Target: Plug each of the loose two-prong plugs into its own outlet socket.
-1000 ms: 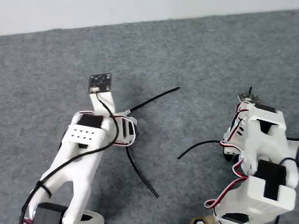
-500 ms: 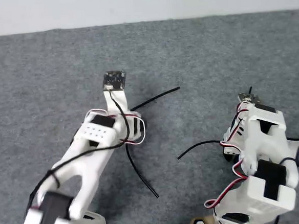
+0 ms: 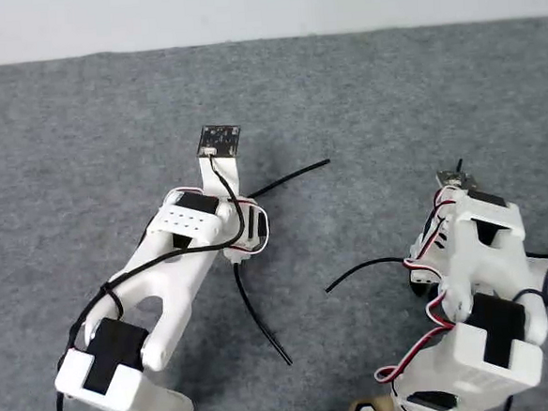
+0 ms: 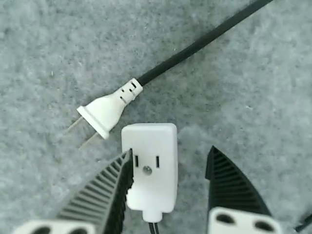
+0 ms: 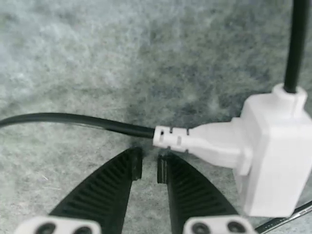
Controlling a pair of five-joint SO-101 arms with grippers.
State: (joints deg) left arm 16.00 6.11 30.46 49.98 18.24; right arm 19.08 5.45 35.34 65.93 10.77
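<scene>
The left pincer (image 4: 169,152) was held wide around the outlet socket (image 4: 148,141), the loose plug (image 4: 105,109) just off its edge; the right pincer (image 5: 149,163) was nearly closed over bare surface (image 5: 73,58).

High camera down over the mat (image 3: 388,94); wrist cameras close above (apparently separate) patches of it.

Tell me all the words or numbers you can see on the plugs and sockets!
None can be read.
The loose plug and open socket are plain white.
The joined plug and full socket are plain too.
The board on an arm is too small to tell.
</scene>
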